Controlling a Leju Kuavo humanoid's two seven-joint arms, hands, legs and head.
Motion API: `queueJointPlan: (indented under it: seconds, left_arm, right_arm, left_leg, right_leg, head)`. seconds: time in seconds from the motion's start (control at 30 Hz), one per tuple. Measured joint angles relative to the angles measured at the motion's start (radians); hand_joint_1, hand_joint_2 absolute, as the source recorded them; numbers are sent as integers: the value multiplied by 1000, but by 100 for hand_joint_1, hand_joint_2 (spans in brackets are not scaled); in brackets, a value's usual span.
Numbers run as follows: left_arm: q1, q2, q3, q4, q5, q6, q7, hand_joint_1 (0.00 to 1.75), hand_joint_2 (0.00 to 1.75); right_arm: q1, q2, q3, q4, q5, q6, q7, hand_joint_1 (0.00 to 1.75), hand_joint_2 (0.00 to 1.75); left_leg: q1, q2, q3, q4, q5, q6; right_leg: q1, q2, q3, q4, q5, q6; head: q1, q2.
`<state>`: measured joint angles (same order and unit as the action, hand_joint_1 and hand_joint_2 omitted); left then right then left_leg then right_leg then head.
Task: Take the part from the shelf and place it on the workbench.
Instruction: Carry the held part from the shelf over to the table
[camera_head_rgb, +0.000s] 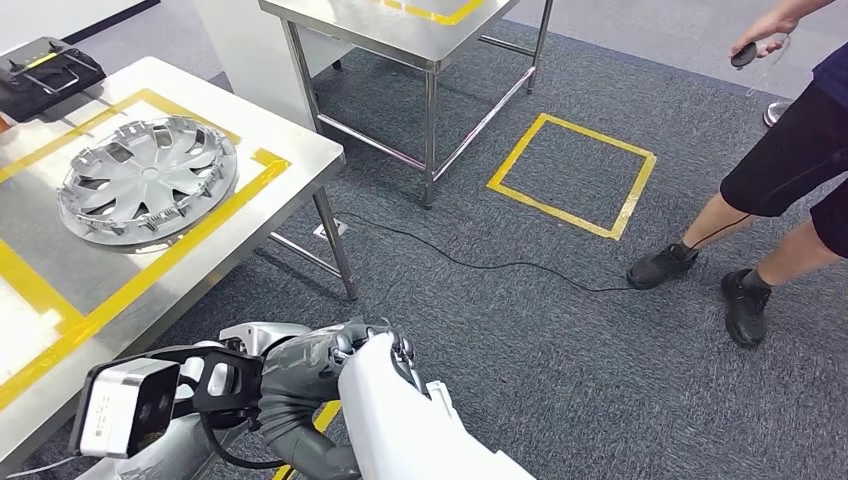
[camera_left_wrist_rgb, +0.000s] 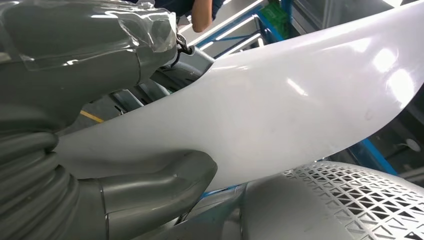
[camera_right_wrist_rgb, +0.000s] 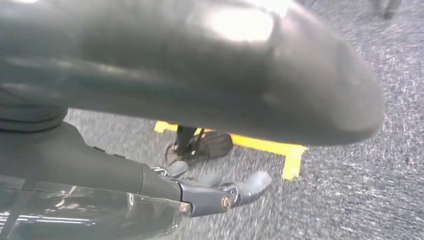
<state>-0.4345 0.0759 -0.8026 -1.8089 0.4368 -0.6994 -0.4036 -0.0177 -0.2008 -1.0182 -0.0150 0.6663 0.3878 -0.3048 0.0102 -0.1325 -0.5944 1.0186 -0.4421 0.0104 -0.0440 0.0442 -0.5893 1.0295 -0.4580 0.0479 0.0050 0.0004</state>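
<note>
The workbench (camera_head_rgb: 300, 150), steel with yellow tape lines, stands at the left on grey carpet (camera_head_rgb: 560, 340). A second steel table (camera_head_rgb: 400, 30) stands beyond it. A person (camera_head_rgb: 790, 170) stands at the right beside a yellow tape square (camera_head_rgb: 572, 172) on the carpet. A silver hubcap (camera_head_rgb: 148, 180) lies flat on the workbench inside the tape. The white part (camera_left_wrist_rgb: 280, 115) is gripped by the left hand (camera_left_wrist_rgb: 125, 100), thumb (camera_left_wrist_rgb: 165, 180) pressed to its surface, low near the robot's body. The right hand (camera_right_wrist_rgb: 200, 190) hangs over the carpet, fingers extended, holding nothing.
</note>
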Motion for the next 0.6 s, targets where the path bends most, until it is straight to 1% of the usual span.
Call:
queueJointPlan:
  seconds: [0.03,0.07,0.1,0.13,0.17,0.2,0.23,0.27,0.3,0.33,0.37,0.4,0.43,0.47,0.5,0.53,0.57,0.6]
  left_arm:
    - [-1,1,-2,0,3,1,4,175,175]
    - [-2,2,-4,0,5,3,7,175,175]
    - [-5,3,-6,0,6,4,9,175,175]
    - [-8,4,-9,-1,8,5,10,175,175]
    - [-11,4,-11,-1,10,7,11,175,175]
    - [-14,5,-14,-1,13,9,11,175,175]
    - [-16,6,-16,-1,16,11,13,175,175]
    - [-16,7,-18,-1,19,13,14,175,175]
    - [-17,9,-20,0,21,15,16,175,175]
    - [-18,10,-22,-1,23,17,18,175,175]
    - [-20,11,-24,-1,25,18,18,175,175]
    - [-25,11,-26,-1,27,19,19,175,175]
    - [-30,10,-28,-1,29,20,21,175,175]
    - [-34,10,-30,-1,32,22,22,175,175]
    - [-37,9,-33,-1,33,24,24,175,175]
    - [-38,8,-35,-1,34,26,26,175,175]
    - [-38,8,-37,-1,34,27,27,175,175]
    - [-39,8,-39,-1,35,28,27,175,175]
  right_arm:
    - [-1,6,-17,-4,-11,6,5,0,0]
    - [-2,11,-32,-10,-18,10,10,0,0]
    - [-1,16,-43,-15,-23,13,13,0,0]
    - [0,21,-53,-19,-26,15,14,0,0]
    - [4,25,-61,-24,-29,20,21,0,0]
    - [11,33,-69,-37,-34,35,40,0,0]
    - [22,50,-79,-75,-42,67,84,0,0]
    - [36,80,-93,-144,-51,118,153,0,0]
    - [50,119,-111,-235,-60,178,234,0,0]
    - [61,163,-133,-336,-62,238,311,0,0]
    - [68,205,-156,-426,-59,284,366,0,0]
    - [72,242,-178,-499,-50,314,397,0,0]
    - [74,272,-198,-559,-40,333,411,0,0]
    - [76,297,-218,-611,-28,343,416,0,0]
    - [77,317,-235,-656,-18,349,419,0,0]
    - [79,331,-249,-694,-12,351,421,0,0]
    - [79,344,-260,-727,-7,353,422,0,0]
    - [80,353,-268,-754,-6,354,422,0,0]
  left_leg:
    - [3,-5,-2,0,0,-3]
    - [4,7,-4,5,-3,-6]
    - [3,33,-13,23,-14,-9]
    - [3,64,-31,61,-35,-12]
    - [1,97,-59,118,-65,-14]
    - [1,115,-94,188,-98,-16]
    - [2,122,-126,252,-122,-16]
    - [2,124,-146,290,-130,-14]
    - [1,127,-147,291,-120,-11]
    - [-2,132,-128,252,-93,-5]
    - [-8,146,-92,184,-59,7]
    - [-17,173,-55,114,-35,21]
    - [-26,197,-27,60,-21,33]
    - [-35,214,-11,27,-17,41]
    - [-40,217,-9,17,-21,45]
    - [-41,203,-10,12,-18,46]
    - [-37,189,-4,4,-12,46]
    - [-32,177,3,-6,-6,46]
  right_leg:
    - [1,-10,0,1,0,-9]
    - [2,-18,1,1,1,-16]
    - [3,-27,3,0,0,-24]
    - [4,-37,4,-1,-1,-31]
    - [7,-47,5,-1,-3,-35]
    - [11,-58,5,0,-5,-40]
    - [14,-72,6,0,-7,-43]
    - [18,-86,6,0,-9,-45]
    - [22,-100,8,0,-11,-48]
    - [27,-113,11,0,-13,-51]
    - [32,-124,15,-1,-16,-53]
    - [36,-135,18,-1,-18,-54]
    - [39,-145,20,-1,-20,-54]
    - [41,-158,21,-2,-22,-52]
    - [41,-171,21,-3,-24,-49]
    - [43,-185,24,-5,-25,-46]
    - [42,-186,25,-3,-28,-43]
    - [41,-167,23,6,-34,-40]
  head:
    - [0,0]
    - [0,0]
    - [-2,0]
    - [-4,0]
    - [-5,0]
    - [-6,0]
    - [-6,0]
    - [-6,0]
    - [-7,0]
    - [-7,0]
    - [-7,0]
    - [-6,0]
    - [-6,0]
    - [-5,0]
    - [-5,0]
    - [-6,0]
    - [-5,0]
    - [-5,0]
